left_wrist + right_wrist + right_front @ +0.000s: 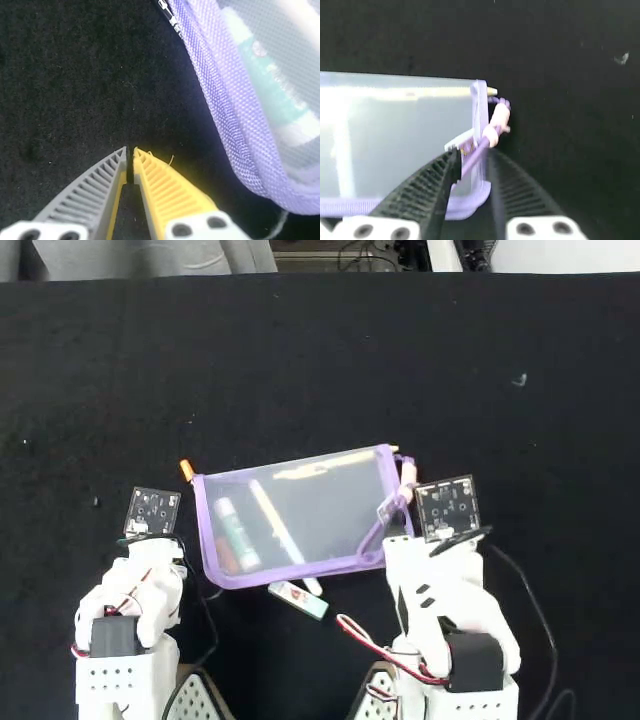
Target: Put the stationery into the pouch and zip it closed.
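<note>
The translucent pouch point(300, 515) with purple trim lies mid-table, slightly slanted. Inside it show a green-and-white tube point(237, 532), a white pen point(275, 525) and a yellow pencil point(320, 468). My right gripper point(472, 155) stands at the pouch's right end point(388, 530), its black fingers point(440, 175) opening around the purple strap point(476, 146) that ends in a pink pull point(497, 122). My left gripper point(130, 150) is shut with nothing in it, on the black cloth just off the pouch's left edge point(220, 100). The tube point(270, 85) shows through that mesh.
A small white-and-teal item point(300, 598) lies on the cloth just off the pouch's near edge. An orange tip point(186, 470) pokes out at the pouch's far left corner. Both arm bases point(130, 660) point(450, 660) stand at the near edge of the black table point(320, 360).
</note>
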Motion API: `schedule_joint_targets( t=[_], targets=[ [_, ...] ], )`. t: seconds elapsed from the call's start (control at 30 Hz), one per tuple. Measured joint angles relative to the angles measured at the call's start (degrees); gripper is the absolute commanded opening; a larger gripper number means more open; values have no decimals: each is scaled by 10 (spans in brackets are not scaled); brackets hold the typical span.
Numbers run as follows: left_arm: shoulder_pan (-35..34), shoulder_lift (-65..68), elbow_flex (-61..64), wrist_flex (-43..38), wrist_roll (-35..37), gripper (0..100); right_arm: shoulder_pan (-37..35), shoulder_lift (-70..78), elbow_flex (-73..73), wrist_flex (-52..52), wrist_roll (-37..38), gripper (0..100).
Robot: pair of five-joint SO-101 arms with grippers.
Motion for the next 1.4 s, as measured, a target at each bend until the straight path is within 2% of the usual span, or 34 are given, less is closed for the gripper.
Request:
schedule_joint_targets(
  t=[0.2,0.4,0.67,0.8,1.1,1.4],
  targets=[
    [0,0,0,0,0,30,0,0,0,-25,-11,251],
    [0,0,0,0,0,30,0,0,0,-84,-98,251],
    [0,0,0,0,0,30,0,7,0,-108,-108,251],
    [0,0,0,0,0,30,0,118,-59,-121,-109,251],
    [0,0,0,0,0,30,1,490,-273,-107,-109,248],
    [0,0,0,0,0,30,2,789,-364,-106,-135,247]
  ],
)
